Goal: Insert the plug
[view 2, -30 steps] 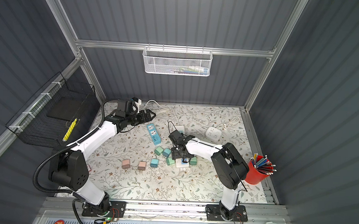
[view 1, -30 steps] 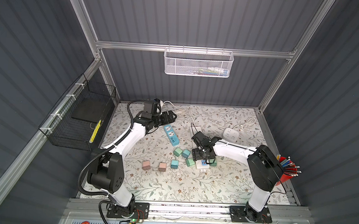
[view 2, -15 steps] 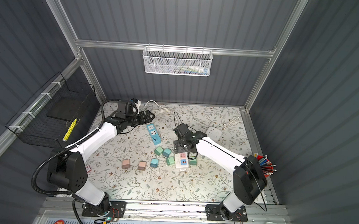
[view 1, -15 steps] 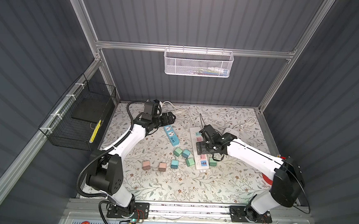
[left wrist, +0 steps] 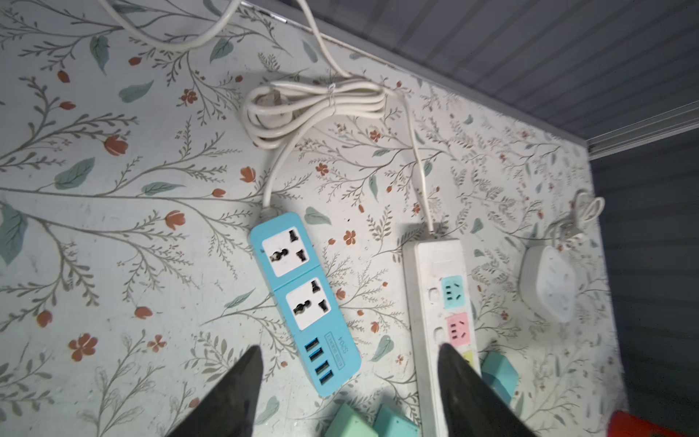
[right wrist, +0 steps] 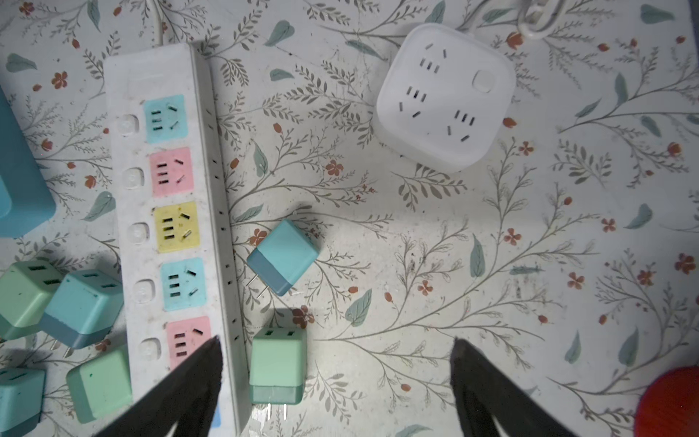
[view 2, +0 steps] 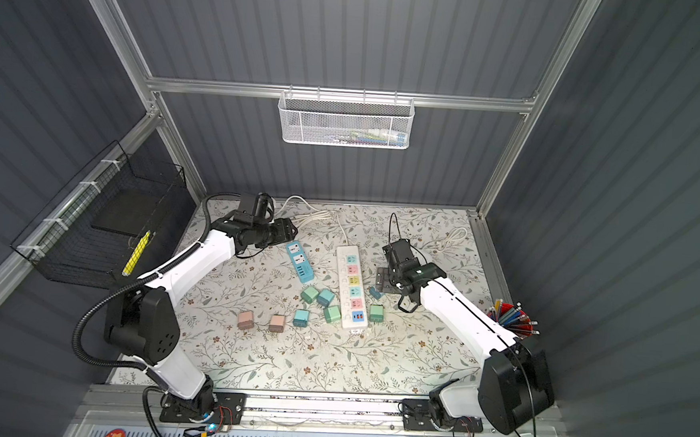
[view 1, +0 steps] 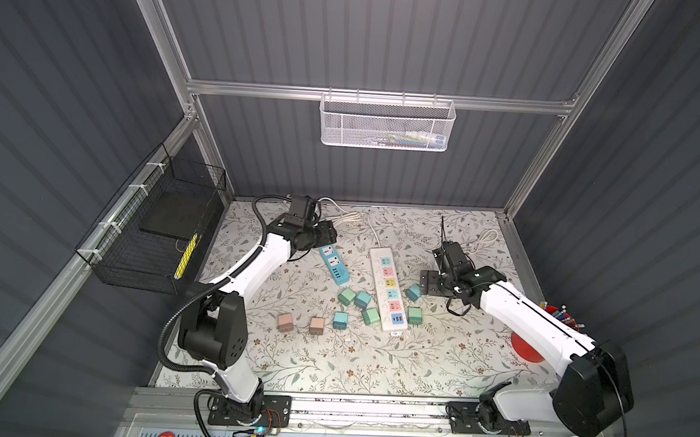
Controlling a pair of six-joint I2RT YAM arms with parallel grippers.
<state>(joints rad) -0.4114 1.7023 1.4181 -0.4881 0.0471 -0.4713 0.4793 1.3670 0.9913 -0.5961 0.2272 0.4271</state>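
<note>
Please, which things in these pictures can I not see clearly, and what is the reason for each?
- White mesh basket: contents too small and screened by mesh in both top views.
- Red pen cup: mostly behind the right arm in a top view; cut by the edge in the right wrist view.
- Yellow thing in the black wire basket: too small to identify in both top views.

White mesh basket (view 1: 387,126) on the rear rail (view 1: 264,90); red cup (view 1: 525,350) holding, apparently, pens.
</note>
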